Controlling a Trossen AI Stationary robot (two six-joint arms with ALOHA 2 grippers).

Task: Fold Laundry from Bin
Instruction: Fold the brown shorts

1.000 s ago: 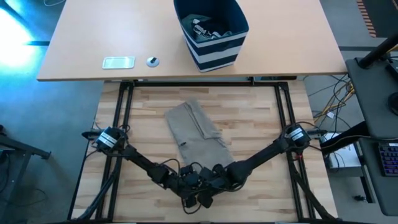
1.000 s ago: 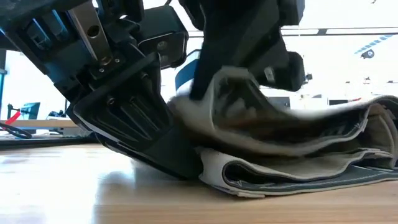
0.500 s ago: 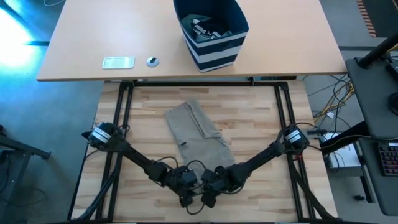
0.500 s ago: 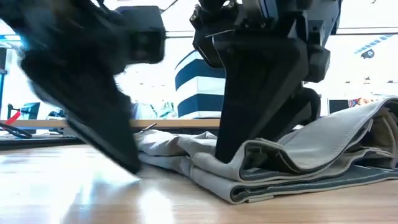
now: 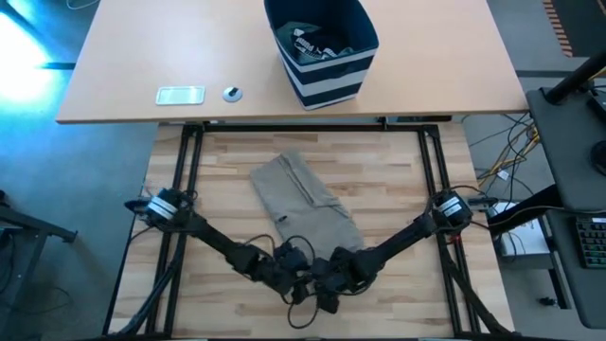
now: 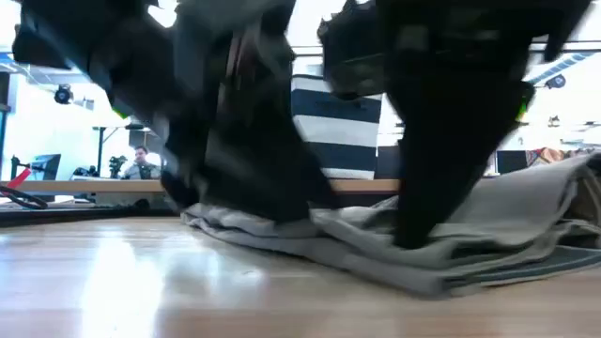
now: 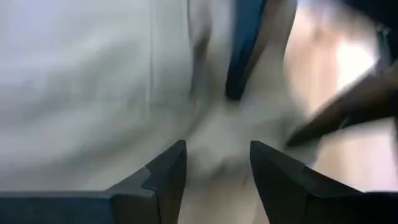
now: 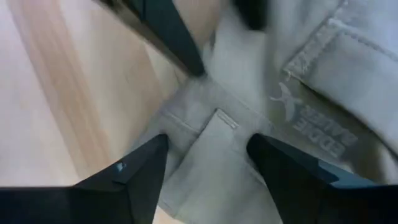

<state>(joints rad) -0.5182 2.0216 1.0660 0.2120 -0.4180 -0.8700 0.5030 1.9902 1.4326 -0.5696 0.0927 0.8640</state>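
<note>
A beige garment (image 5: 301, 199) lies flat on the wooden table, its length running from the far middle to the near middle. Both grippers meet at its near end. My left gripper (image 7: 217, 149) stands open over that end, and my right gripper (image 8: 207, 140) stands open over the waistband corner (image 8: 214, 124), beside a printed label (image 8: 320, 121). In the high view the left gripper (image 5: 292, 277) sits just left of the right gripper (image 5: 329, 284). The navy striped bin (image 5: 322, 47) stands on the far tan table, with more laundry (image 5: 317, 45) inside. My left gripper points slanting down at the garment's near end (image 7: 214, 134), with cloth showing between its open fingers; whether they touch it I cannot tell. My right gripper points steeply down at the waistband corner. In the low view one finger (image 6: 423, 188) reaches down to the cloth, which lies flat.
A white flat device (image 5: 180, 94) and a small round object (image 5: 232, 93) lie on the far tan table, left of the bin. Bare wood (image 5: 407, 180) shows to the left and right of the garment. A person sits far off in the room (image 6: 141, 161).
The garment's near end, bunched up in a raised fold a second ago, has sunk and now lies low on the table. My left gripper has gone toward the table's right, in over the cloth. My right gripper has come down a little.
</note>
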